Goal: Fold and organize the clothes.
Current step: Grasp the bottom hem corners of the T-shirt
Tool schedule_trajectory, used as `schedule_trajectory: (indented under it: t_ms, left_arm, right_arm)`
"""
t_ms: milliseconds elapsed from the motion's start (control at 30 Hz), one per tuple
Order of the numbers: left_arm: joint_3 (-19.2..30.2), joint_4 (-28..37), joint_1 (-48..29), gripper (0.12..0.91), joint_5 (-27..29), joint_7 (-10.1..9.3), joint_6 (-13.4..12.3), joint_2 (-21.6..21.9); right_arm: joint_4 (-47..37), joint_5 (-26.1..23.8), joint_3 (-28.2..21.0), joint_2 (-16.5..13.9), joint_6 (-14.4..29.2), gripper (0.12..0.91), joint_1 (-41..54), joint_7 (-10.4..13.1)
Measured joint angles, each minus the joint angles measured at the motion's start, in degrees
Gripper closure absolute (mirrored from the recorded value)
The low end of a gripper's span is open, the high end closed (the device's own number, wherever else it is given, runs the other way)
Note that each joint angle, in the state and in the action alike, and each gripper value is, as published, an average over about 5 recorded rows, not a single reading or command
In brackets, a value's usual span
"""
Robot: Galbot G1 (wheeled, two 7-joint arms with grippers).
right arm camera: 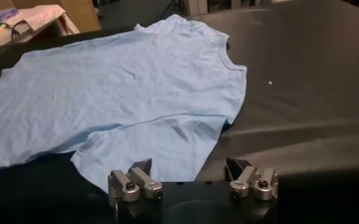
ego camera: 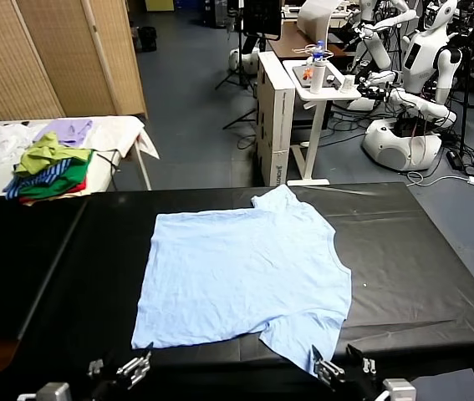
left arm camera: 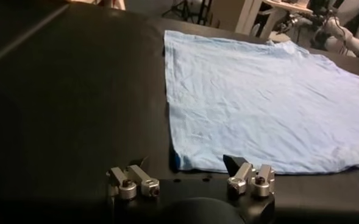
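We've got both tools low at our near edge: left tool (ego camera: 124, 368) jaws spread wide, empty; right tool (ego camera: 341, 368) jaws parted too, gripping nothing, both pointing forward.

We see the T-shirt (ego camera: 245, 280) spread flat at the middle of the worktop (ego camera: 420, 251), collar toward three o'clock, hem toward nine. Both claws sit at the six o'clock edge: the left claw (ego camera: 124, 368) just off the hem corner, the right claw (ego camera: 337, 368) beside the near sleeve. A garment heap (ego camera: 48, 171) lies on a side table (ego camera: 124, 134) at ten o'clock.
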Motion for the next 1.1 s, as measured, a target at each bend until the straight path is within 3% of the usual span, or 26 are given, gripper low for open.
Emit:
schedule_trajectory:
  t_ms: [167,267,400,500,633,867,1100]
  left_arm:
    - [0.7,0.6,-0.3,0.355,0.9,-0.04,-0.3,-0.3]
    - [0.9,0.8,-0.3,0.494,1.2,-0.06,-0.5,-0.4]
    - [1.1,0.8,-0.2,0.728,1.7,-0.04,-0.6,-0.5]
    - [1.3,0.8,-0.1,0.829,2.0,-0.02,-0.7,-0.5]
    - [1.5,0.4,0.2,0.882,2.2,-0.13,-1.1,-0.8]
    - [1.0,-1.8,2.0,0.883,3.0,-1.55,-1.6,-1.8]
    - [-0.9,-5.3,5.4,0.883,3.0,-2.45,-1.7,-2.6]
  right_arm:
    - [0.1,0.0,-0.2,0.1,0.0,0.692,0.0,0.0]
    - [0.4,0.0,-0.3,0.2,-0.1,0.833,-0.2,0.1]
    - [1.1,-0.1,0.0,0.4,0.2,0.886,-0.7,0.3]
    - [2.0,-0.4,0.4,0.6,0.2,0.886,-1.5,0.7]
    - [3.5,-1.5,0.9,1.0,-0.2,0.886,-3.0,1.5]
    - [6.4,-2.5,2.3,1.8,0.1,0.886,-7.6,1.8]
    - [7.1,-2.2,3.2,1.3,2.8,0.886,-9.0,-0.3]
